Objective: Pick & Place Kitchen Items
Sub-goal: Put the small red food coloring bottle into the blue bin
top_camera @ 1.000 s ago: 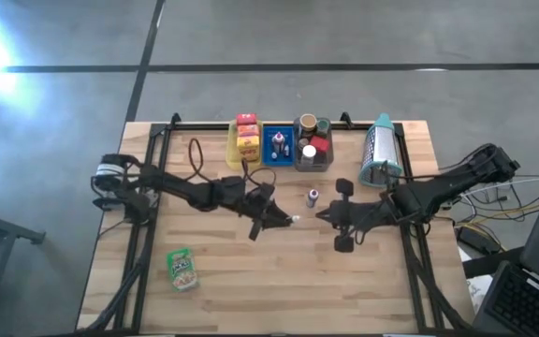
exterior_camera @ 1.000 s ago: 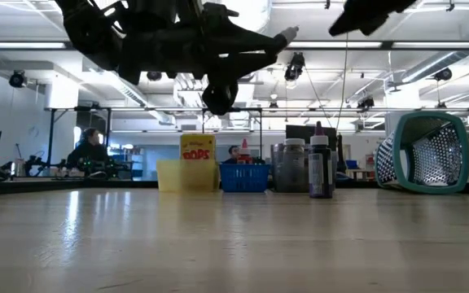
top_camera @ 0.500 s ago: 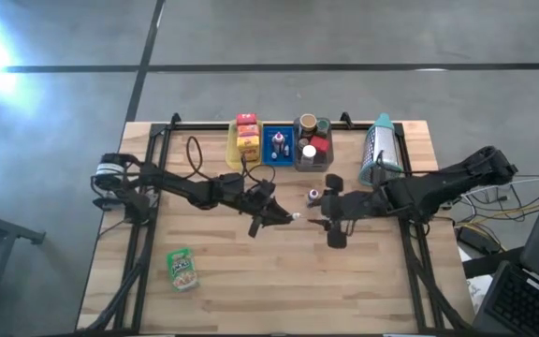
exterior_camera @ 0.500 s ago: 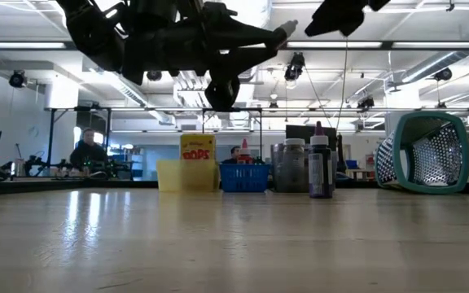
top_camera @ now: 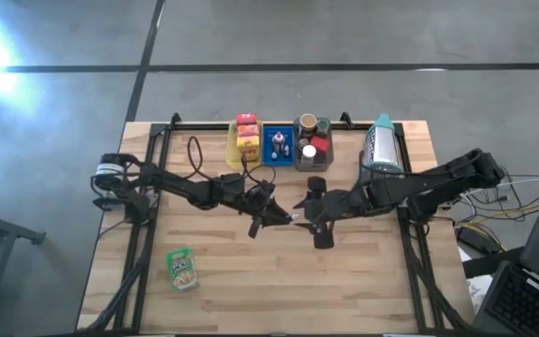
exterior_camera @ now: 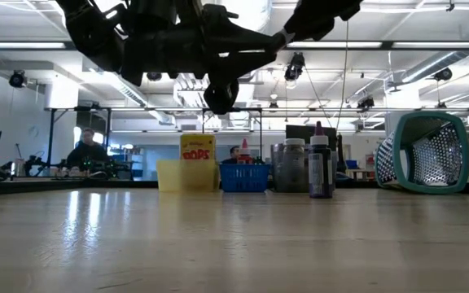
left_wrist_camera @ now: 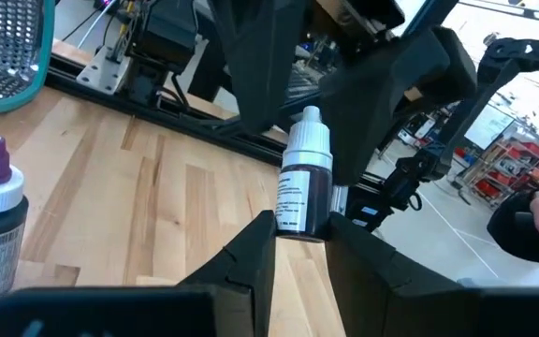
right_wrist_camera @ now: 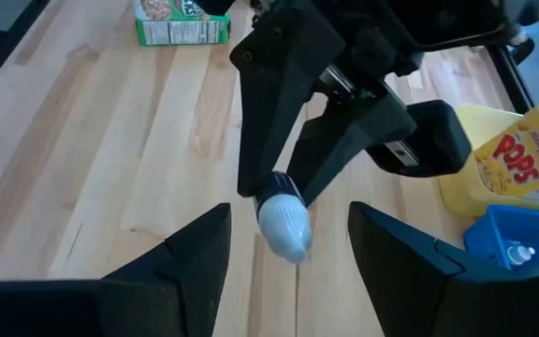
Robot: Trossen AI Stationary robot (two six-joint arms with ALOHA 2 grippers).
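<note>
High view: two dark grippers meet nose to nose above mid-table.
Left gripper pinches a small dark dropper vial with a white cap, held off the wooden table; right gripper, fingers spread, faces the vial's cap from three o'clock. At seven o'clock lies a green snack box; at twelve o'clock stand yellow, blue and grey trays.
</note>
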